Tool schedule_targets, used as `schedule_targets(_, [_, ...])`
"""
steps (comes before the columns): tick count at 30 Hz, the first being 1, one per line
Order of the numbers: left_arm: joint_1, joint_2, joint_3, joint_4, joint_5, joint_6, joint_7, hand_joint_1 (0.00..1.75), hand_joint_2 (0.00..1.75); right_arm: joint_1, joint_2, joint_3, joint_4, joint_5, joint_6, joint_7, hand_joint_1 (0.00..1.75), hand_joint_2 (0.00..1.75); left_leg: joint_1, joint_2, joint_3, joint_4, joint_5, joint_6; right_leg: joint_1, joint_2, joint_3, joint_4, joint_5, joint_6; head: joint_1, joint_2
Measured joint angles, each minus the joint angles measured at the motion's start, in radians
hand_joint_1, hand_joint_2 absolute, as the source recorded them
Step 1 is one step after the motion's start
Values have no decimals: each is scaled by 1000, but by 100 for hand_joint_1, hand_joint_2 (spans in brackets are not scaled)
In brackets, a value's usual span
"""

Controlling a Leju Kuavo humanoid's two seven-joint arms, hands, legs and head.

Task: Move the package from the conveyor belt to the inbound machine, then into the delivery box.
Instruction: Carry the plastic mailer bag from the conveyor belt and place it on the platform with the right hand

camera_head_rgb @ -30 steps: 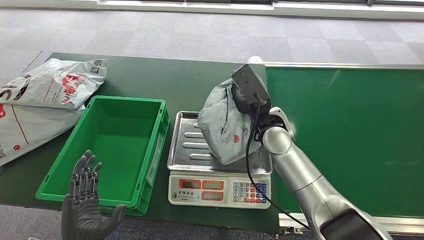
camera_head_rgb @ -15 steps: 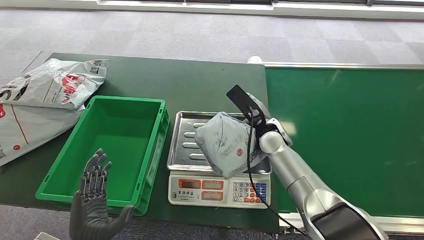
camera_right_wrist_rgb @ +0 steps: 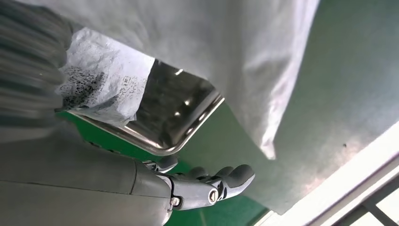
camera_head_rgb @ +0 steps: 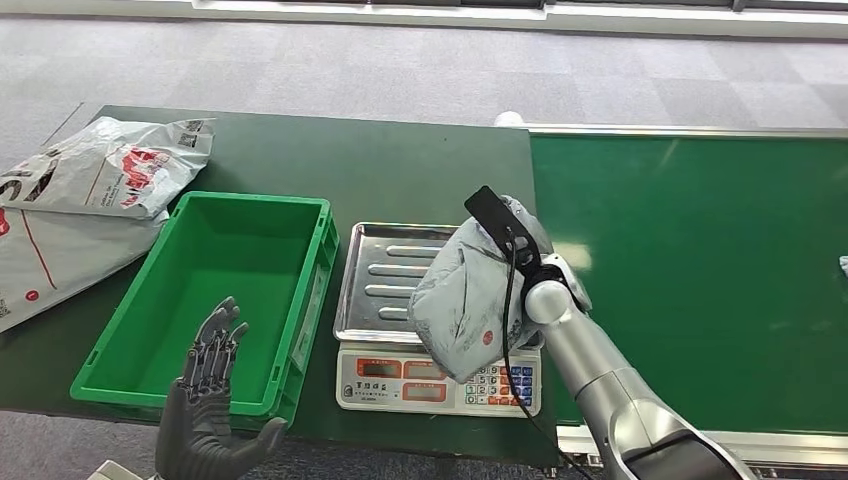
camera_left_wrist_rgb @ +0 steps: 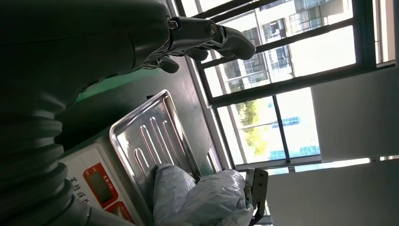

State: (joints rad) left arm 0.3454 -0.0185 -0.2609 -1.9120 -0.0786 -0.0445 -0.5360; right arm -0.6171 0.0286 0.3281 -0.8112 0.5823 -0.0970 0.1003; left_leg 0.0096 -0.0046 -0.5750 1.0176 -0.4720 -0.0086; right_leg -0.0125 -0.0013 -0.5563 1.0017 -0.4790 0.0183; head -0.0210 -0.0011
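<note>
While once higher, package [camera_head_rgb: 468, 300] lower over scale tray [camera_head_rgb: 385, 275].

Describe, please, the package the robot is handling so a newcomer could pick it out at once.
Start at the dark green table and find the scale with its steel tray, right of the green box. The package is the crumpled grey bag in the right hand over that tray. The other bags, white and red, lie flat at the table's far left.

No text is legible; the scale [camera_head_rgb: 440, 378] keypad digits are blurred.
</note>
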Motion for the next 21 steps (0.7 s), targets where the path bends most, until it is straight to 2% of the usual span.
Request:
schedule_targets(5, [-2,-5,0,0,-8,-6,-1,0,175,26,0,-24,-46,0,-22,-39,0,175,0,0,0,0,0,0,0,0,0,0,0,0,0,0])
schedule_targets(6, [-4,-9,0,0,-13,-9,-5,0,175,48,2,-40,-93,-11,-55,-95,0,175,0,0,0,0,0,0,0,0,0,0,0,0,0,0])
schedule_targets(9, [-24,-28,0,1,-51,-19,-30,0,175,175,10,-120,-458,-61,-254,-382,0,175,0,0,-2,0,0,0,0,-1,-2,0,0,0,0,0])
schedule_targets(10, [-32,-31,-2,1,-61,-15,-33,0,175,206,9,-135,-568,-68,-303,-432,0,175,0,0,-2,0,0,0,0,0,-3,0,0,0,0,0])
schedule_targets(15, [-59,-23,-50,8,-101,26,-28,0,175,307,-14,-154,-893,-62,-416,-485,0,175,0,0,-2,0,-1,0,0,0,-3,-1,-1,0,0,0])
schedule_targets(21, [-96,-2,-125,17,-139,64,21,0,175,463,-33,-172,-1108,-61,-490,-560,0,175,0,1,-1,0,-1,0,0,0,-3,-1,-1,0,0,0])
